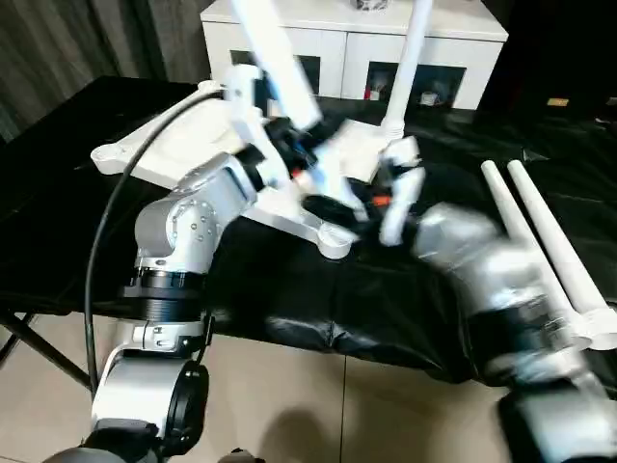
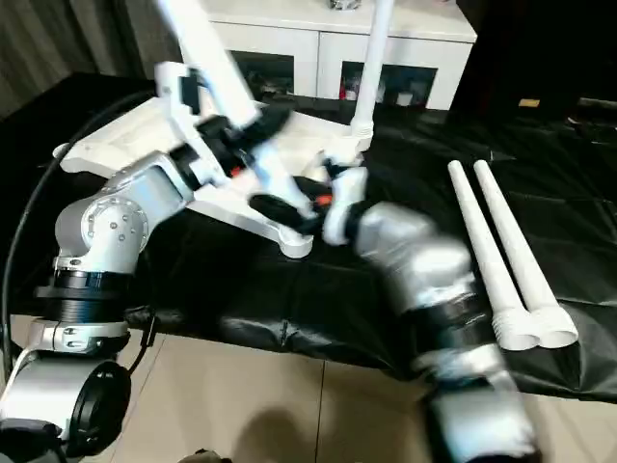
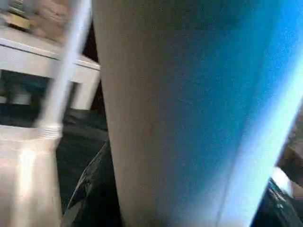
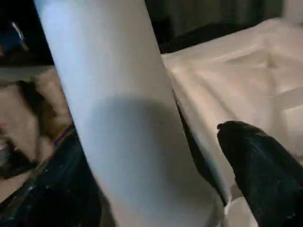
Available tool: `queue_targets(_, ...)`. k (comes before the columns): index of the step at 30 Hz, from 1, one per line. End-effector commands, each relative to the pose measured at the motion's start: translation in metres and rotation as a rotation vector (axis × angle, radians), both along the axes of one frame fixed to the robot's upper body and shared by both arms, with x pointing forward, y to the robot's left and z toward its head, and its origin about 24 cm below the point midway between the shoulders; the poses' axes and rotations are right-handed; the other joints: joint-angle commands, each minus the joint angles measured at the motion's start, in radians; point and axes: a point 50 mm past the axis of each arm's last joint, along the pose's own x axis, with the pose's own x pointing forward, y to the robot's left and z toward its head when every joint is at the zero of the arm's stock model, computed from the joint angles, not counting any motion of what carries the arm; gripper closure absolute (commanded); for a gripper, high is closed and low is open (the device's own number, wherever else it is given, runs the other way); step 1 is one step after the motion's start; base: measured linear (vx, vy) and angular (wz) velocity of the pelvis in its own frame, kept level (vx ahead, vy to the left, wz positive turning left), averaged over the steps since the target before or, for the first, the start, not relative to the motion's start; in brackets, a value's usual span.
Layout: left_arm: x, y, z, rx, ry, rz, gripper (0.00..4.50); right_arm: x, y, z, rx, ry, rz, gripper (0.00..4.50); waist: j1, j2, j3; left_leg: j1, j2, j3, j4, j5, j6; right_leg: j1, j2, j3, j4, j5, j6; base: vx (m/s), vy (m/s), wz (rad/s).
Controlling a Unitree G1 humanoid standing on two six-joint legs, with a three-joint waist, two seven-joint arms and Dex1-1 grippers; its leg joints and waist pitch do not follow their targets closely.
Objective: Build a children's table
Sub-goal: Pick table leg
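Tabletop (image 1: 183,145) is flipped underside-up on the black-covered bench (image 1: 289,299), prob so the corner sockets face up and legs can just be pushed in from above. One leg (image 1: 410,53) is already standing in a far-corner socket, just beyond the right gripper (image 1: 390,207).

Left gripper (image 1: 289,154) is wrapped round a second leg (image 1: 280,58) partway up the tube, fingers about half shut on it, tube leaning up and away from the hand, thick end down toward the near-corner socket (image 1: 333,241) right below the grip. Looks to me like it's mid-insertion, held at a tilt bc it hasn't seated yet.

Right gripper sits just beside that same leg w/ jaws spread wide; one black finger (image 4: 258,170) stands off the tube, not touching. So no hold on that side afaict, maybe just let go or about to steady it.

Count:
- legs: 4 total, 1 planted, 1 in the left hand, 2 spare legs (image 1: 545,246) lying side by side on the cloth, well off to the outer side of the right arm
- tabletop: 1
- white cabinet (image 1: 357,43) behind, not part of it
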Motion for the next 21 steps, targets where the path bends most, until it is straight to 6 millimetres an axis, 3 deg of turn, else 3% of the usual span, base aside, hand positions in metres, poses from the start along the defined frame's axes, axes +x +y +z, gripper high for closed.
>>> queue_targets(1, -0.004, -0.005, 0.004, 0.026, -0.012, -0.062, 2.66, 0.0, -0.003, 0.015, 0.027, -0.014, 0.049, 0.35, 0.001, -0.002, -0.086, 0.024, 0.018, -0.001, -0.074, -0.154, 0.026, 0.064, -0.035, 0.023, -0.05, -0.032, -0.264, 0.0, 0.0, 0.0)
queue_targets(3, -0.006, -0.006, 0.003, 0.068, -0.029, -0.095, 2.66, 0.001, -0.007, 0.019, 0.04, 0.01, 0.067, 0.35, 0.0, -0.007, -0.085, 0.024, 0.019, 0.0, -0.074, -0.147, 0.027, 0.064, -0.036, 0.023, -0.051, -0.047, -0.263, 0.0, 0.0, 0.0)
queue_targets(11, -0.006, -0.006, 0.004, 0.086, -0.031, -0.117, 2.66, -0.001, -0.009, 0.02, 0.01, 0.044, 0.141, 0.35, 0.003, -0.008, -0.086, 0.027, 0.02, 0.002, -0.072, -0.146, 0.019, 0.059, -0.036, 0.023, -0.053, -0.088, -0.259, 0.0, 0.0, 0.0)
queue_targets(17, -0.006, -0.006, 0.004, 0.086, -0.031, -0.117, 2.66, -0.001, -0.009, 0.02, 0.01, 0.044, 0.141, 0.35, 0.005, -0.009, -0.089, 0.024, 0.019, 0.001, -0.07, -0.115, 0.024, 0.062, -0.036, 0.022, -0.048, -0.053, -0.264, 0.0, 0.0, 0.0)
queue_targets(18, -0.006, -0.005, 0.004, 0.087, -0.032, -0.119, 2.66, -0.002, -0.008, 0.02, 0.001, 0.045, 0.149, 0.35, 0.004, -0.015, -0.088, 0.024, 0.019, 0.002, -0.07, -0.115, 0.027, 0.061, -0.035, 0.022, -0.049, -0.054, -0.265, 0.0, 0.0, 0.0)
queue_targets(21, -0.014, -0.007, 0.002, 0.108, -0.063, -0.217, 2.66, -0.004, -0.007, 0.015, -0.043, 0.049, 0.192, 0.35, 0.007, -0.011, -0.088, 0.025, 0.02, 0.002, -0.07, -0.112, 0.031, 0.061, -0.036, 0.021, -0.048, -0.07, -0.264, 0.0, 0.0, 0.0)
